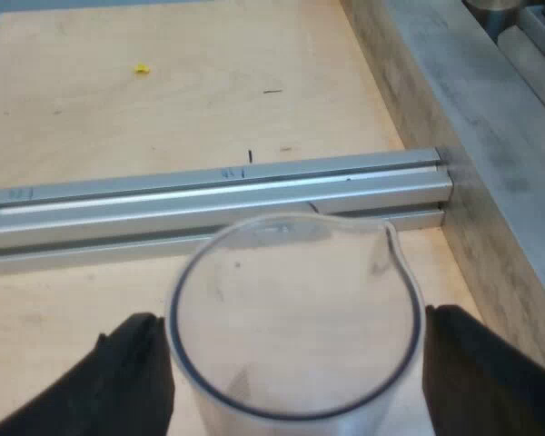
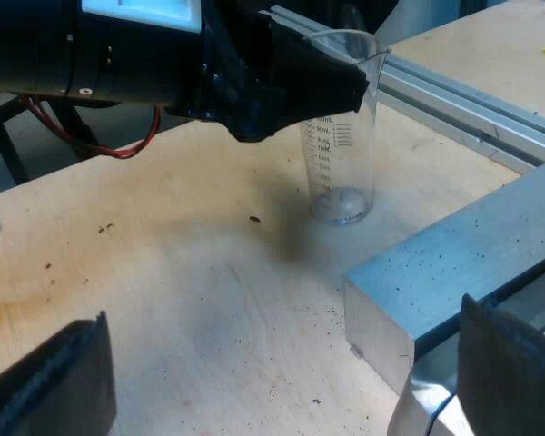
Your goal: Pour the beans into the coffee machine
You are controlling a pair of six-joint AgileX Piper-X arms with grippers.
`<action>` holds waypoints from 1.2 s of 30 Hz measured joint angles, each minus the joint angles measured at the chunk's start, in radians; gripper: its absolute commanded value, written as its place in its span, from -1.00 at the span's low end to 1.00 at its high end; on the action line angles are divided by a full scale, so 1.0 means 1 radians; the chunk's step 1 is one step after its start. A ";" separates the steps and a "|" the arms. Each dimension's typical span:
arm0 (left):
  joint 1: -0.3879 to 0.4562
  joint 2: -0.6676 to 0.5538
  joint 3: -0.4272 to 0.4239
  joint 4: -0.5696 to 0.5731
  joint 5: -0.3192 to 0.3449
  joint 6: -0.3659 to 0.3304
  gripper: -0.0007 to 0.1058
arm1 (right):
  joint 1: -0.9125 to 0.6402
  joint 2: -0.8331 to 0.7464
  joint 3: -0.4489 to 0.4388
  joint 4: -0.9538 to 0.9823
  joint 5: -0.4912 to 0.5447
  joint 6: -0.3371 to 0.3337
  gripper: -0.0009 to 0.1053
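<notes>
A clear measuring glass [image 1: 295,318] stands upright on the wooden table, and looking down into it from above I see no beans. My left gripper [image 1: 295,363] has one black finger [image 1: 136,372] against each side of it near the rim, shut on it. From the right wrist view the same glass [image 2: 343,173] rests on the table with only dark specks at its bottom, the left arm's gripper [image 2: 291,82] at its rim. My right gripper [image 2: 286,381] hovers low over the bare wood a short way from the glass, open, nothing between its fingers.
An aluminium rail [image 1: 218,195] crosses the table just beyond the glass. A grey metal block [image 2: 454,263] dusted with coffee specks stands close to the glass. One stray bean [image 2: 254,219] lies on the wood. A grey ledge [image 1: 490,136] runs along the table's edge.
</notes>
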 measured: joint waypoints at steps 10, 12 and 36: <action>0.000 -0.141 0.000 0.253 0.025 -0.078 0.16 | 0.000 -0.013 0.000 0.029 0.000 0.051 0.48; 0.000 -0.153 0.000 0.278 0.025 -0.080 0.16 | 0.000 -0.033 0.000 0.062 0.000 0.062 0.48; -0.148 -0.959 -0.186 1.147 -0.125 -0.081 0.16 | 0.000 -0.648 -0.002 0.774 0.144 0.067 0.48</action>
